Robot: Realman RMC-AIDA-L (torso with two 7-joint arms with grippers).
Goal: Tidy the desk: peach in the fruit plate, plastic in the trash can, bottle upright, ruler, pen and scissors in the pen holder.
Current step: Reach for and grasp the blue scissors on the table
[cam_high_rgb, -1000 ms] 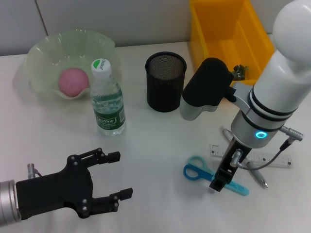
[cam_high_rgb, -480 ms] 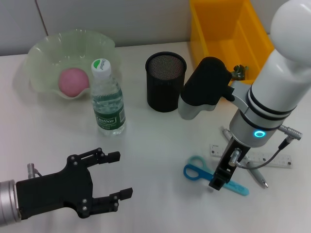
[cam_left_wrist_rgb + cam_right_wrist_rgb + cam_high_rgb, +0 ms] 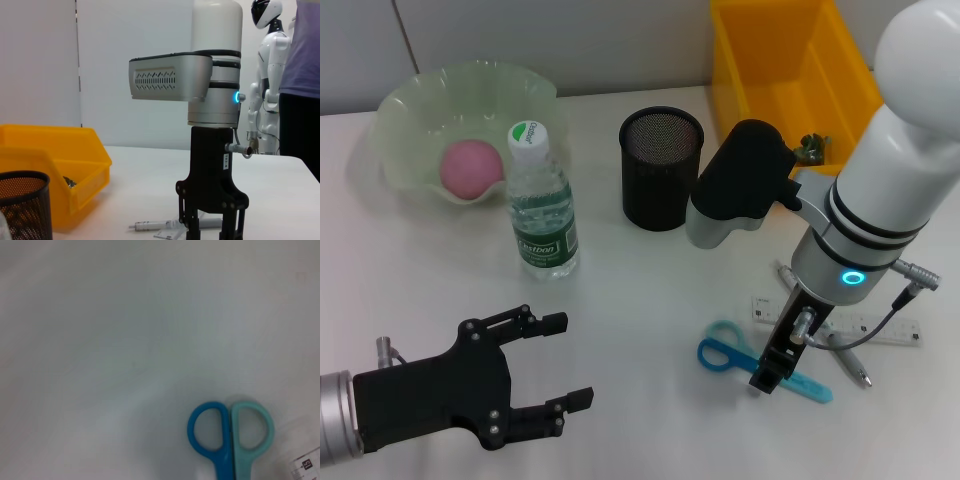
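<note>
Blue scissors lie flat on the white desk, their two handle loops showing in the right wrist view. My right gripper points straight down over their blades, fingers apart and holding nothing. Just beyond lie the clear ruler and the pen. The pink peach rests in the green fruit plate. Beside it the bottle stands upright. The black mesh pen holder stands mid-desk. Crumpled plastic lies in the yellow trash can. My left gripper hovers open at the near left.
The right arm's bulky wrist camera hangs between the pen holder and the yellow bin. A grey cable loops over the ruler. In the left wrist view a person and a white humanoid robot stand beyond the desk's far edge.
The right arm has shifted by a hair toward the left above the scissors. Nothing else has moved.
</note>
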